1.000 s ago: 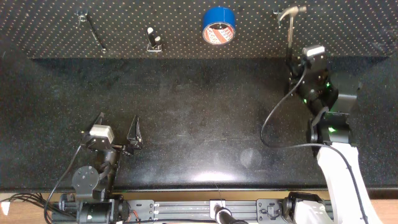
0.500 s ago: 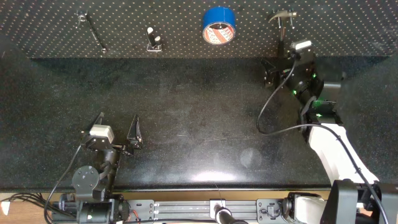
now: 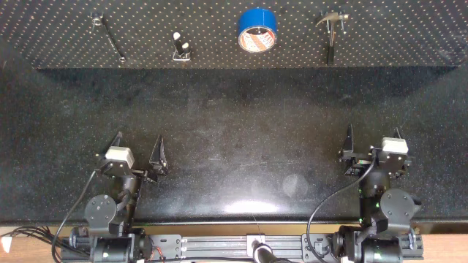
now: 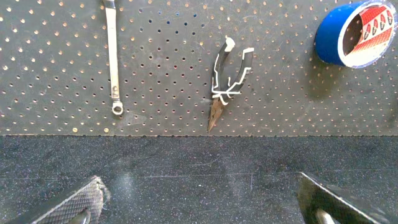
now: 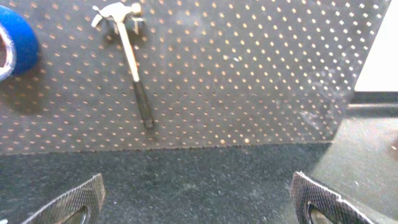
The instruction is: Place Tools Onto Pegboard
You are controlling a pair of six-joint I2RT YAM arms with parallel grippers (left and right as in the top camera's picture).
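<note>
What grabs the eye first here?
The blue tape roll hangs at the top centre of the pegboard, the brightest thing in view. A wrench and pliers hang to its left, a hammer to its right. The left gripper and right gripper sit open and empty over the black table.

on the pegboard (image 4: pixel 168 37) hang a wrench (image 4: pixel 112 56), a pair of pliers (image 4: pixel 225 81) and a roll of blue tape (image 4: pixel 356 34), the pliers between the other two with their nose pointing at the board's lower edge, where the black table (image 4: pixel 199 168) begins, and the left gripper (image 4: pixel 202 202) has its fingers spread wide.
</note>
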